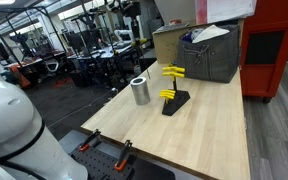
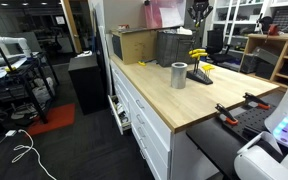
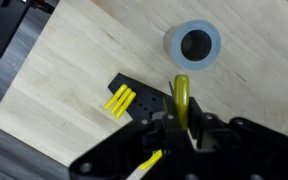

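The claw (image 3: 184, 128) is clenched on a smooth yellow stick (image 3: 182, 92) that pokes out between its dark fingers. Just past it, off to the side, a flat black stand (image 3: 141, 93) holds more yellow sticks (image 3: 119, 101). Farther on, a round shiny metal cup (image 3: 194, 45) stands on the pale wooden table (image 3: 74, 70).

A lab: wooden workbench (image 1: 212, 128), machines (image 1: 89, 52) crowding behind.
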`<state>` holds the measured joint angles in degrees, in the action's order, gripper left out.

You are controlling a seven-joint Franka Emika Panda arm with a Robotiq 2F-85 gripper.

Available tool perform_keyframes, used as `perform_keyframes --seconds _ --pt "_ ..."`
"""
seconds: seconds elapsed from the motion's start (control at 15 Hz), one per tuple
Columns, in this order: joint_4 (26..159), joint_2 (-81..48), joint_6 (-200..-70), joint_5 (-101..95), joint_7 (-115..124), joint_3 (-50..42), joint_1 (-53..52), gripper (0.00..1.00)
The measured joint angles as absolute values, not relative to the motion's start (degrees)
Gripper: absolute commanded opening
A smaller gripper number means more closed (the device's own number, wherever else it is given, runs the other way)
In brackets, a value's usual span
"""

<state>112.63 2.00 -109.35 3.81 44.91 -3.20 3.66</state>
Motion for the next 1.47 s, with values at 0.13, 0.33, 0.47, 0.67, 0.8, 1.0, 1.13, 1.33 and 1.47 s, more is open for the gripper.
perform_keyframes --seconds 0.13,0.33,0.47,0.67,0.8,1.0,1.13,1.33,1.47 --pt "111.30 2.01 -108.84 3.81 44.11 -2.59 3.22 0.04" --pt "109.77 2.02 -107.46 4.23 42.75 -1.79 2.46 0.04" --pt "109.19 2.03 -106.13 5.30 41.37 -1.23 1.97 0.04" --pt "109.17 1.89 -104.67 6.20 39.79 -0.37 1.25 0.04" --pt "109.24 1.54 -104.24 6.28 39.57 0.05 0.73 0.04" --pt "109.50 0.27 -104.56 6.13 39.57 0.70 0.23 0.04" --pt "109.78 -1.17 -105.47 6.04 39.57 0.97 -0.06 0.04" --pt "110.46 -3.27 -107.42 5.68 39.57 1.00 -0.67 0.04" --pt "111.10 -4.67 -109.47 4.90 39.57 1.00 -1.06 0.04"
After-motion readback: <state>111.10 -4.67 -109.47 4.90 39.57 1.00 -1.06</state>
